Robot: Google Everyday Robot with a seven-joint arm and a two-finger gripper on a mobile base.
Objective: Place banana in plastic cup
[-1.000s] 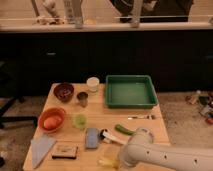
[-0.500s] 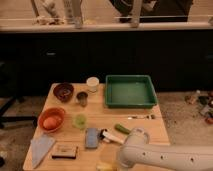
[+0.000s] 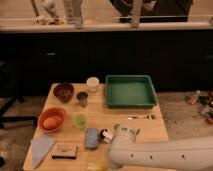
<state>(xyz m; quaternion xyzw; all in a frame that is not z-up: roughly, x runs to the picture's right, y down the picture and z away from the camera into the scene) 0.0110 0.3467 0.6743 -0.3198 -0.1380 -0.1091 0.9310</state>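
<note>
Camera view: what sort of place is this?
Probably a kitchenette test area: a wooden table with a green tray, dark cabinets under a counter behind. The gripper is low near the table's front.

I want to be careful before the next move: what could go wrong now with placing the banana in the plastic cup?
The gripper sits low beside the blue-grey object and may push it. The plastic cup is small and stands close to the orange bowl, so a drop may miss or tip it. The arm hides the near part of the table; the banana is not clearly visible.
</note>
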